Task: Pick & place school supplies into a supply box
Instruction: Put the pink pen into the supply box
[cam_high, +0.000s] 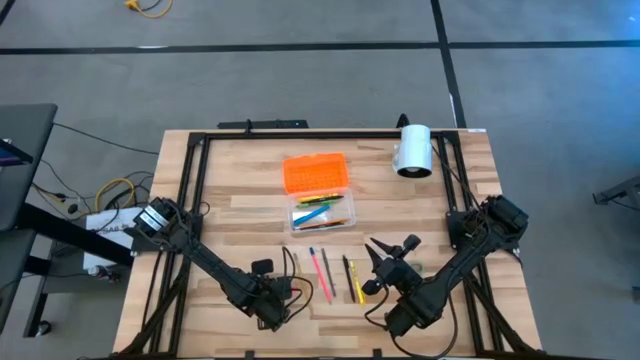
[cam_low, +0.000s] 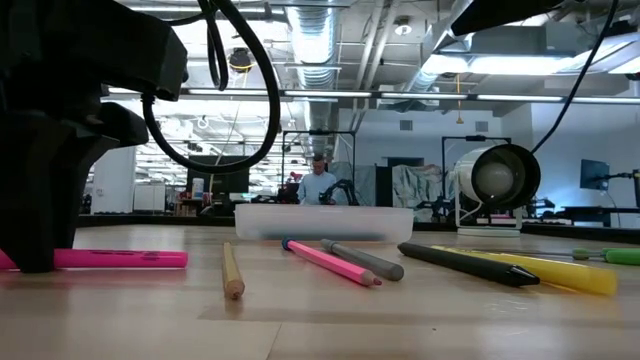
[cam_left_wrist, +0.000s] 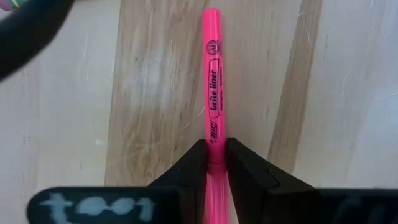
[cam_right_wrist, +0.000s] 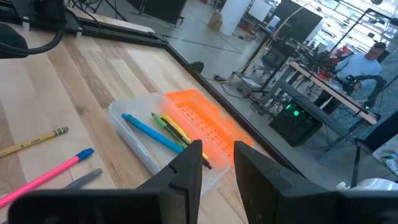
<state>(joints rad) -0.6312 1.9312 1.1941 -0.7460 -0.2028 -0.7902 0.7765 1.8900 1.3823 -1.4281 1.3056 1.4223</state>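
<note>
pink highlighter (cam_left_wrist: 212, 93) flat on table – left gripper (cam_left_wrist: 216, 163) clamped narrow around its near end

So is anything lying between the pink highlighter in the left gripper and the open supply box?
Yes: loose pens lie on the table between the pink highlighter, clamped by the left gripper, and the supply box; lifting should clear them.

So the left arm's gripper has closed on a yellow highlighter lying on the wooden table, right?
Not quite: the highlighter is pink, not yellow, as the left wrist view shows. The left gripper has indeed closed on it, on the wooden table.
</note>
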